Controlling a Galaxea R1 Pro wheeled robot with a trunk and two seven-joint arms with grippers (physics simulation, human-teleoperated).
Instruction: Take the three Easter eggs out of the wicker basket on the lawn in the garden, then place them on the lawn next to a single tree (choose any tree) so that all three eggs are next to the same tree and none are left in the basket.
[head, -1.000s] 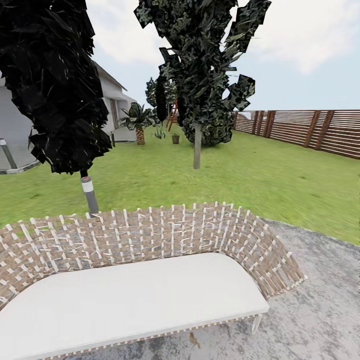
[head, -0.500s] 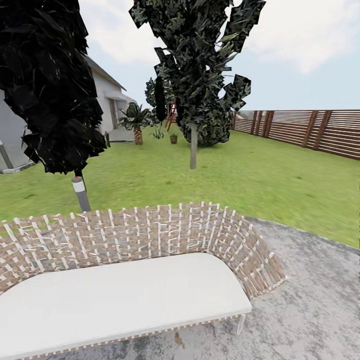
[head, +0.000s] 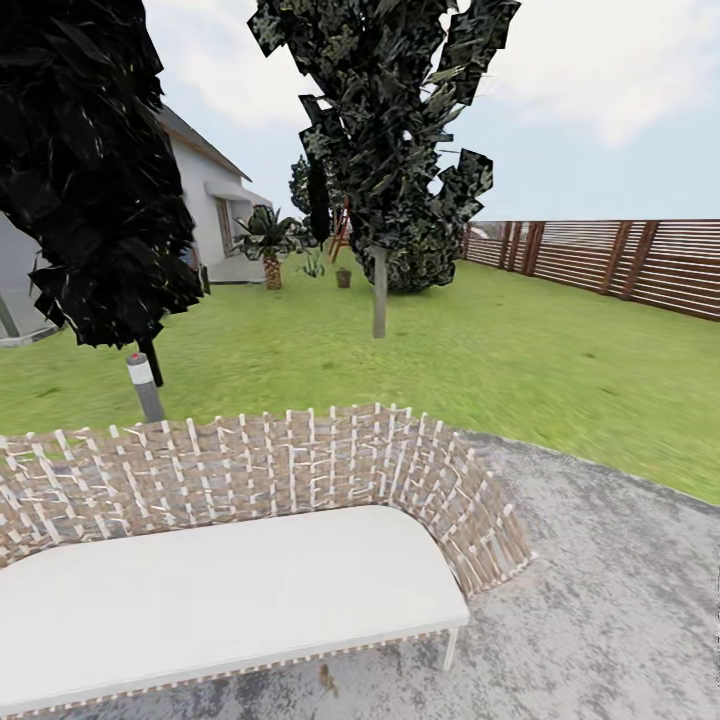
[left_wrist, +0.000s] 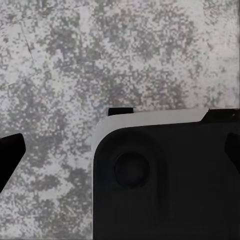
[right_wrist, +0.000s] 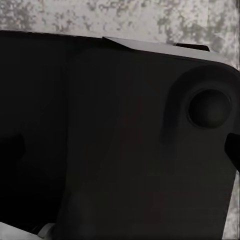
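Neither wrist view makes clear whether its gripper is spread or pressed together, and nothing is seen held or touched; in the left wrist view a dark fingertip (left_wrist: 9, 155) enters at one edge and another dark tip (left_wrist: 233, 150) at the opposite edge, over a black rounded part of the robot's body (left_wrist: 165, 180) and mottled grey paving (left_wrist: 100, 55); in the right wrist view the same kind of black body (right_wrist: 120, 135) lies close to the camera, with a strip of grey paving (right_wrist: 150, 20) past it; how the arms are posed cannot be told.

From the head view, one pale woven patio seat (head: 250, 470) with a white cushion (head: 220, 590) stands in the foreground on the grey paved patio (head: 600, 600); behind it the lawn (head: 500, 350) stretches wide and green to a brown slat fence (head: 610, 262); one tree (head: 379, 290) with a slim pale trunk and a dark speckled crown stands on the grass in the middle distance; one black-leaved tree (head: 90, 170) stands near the seat's back, with one short grey post (head: 146, 387) beside it; a small brown object, probably the wicker basket (head: 343, 278), sits far off on the grass beyond the pale-trunked tree, too small to show any contents; one short palm (head: 268, 240) and a white house (head: 210, 200) lie further back.
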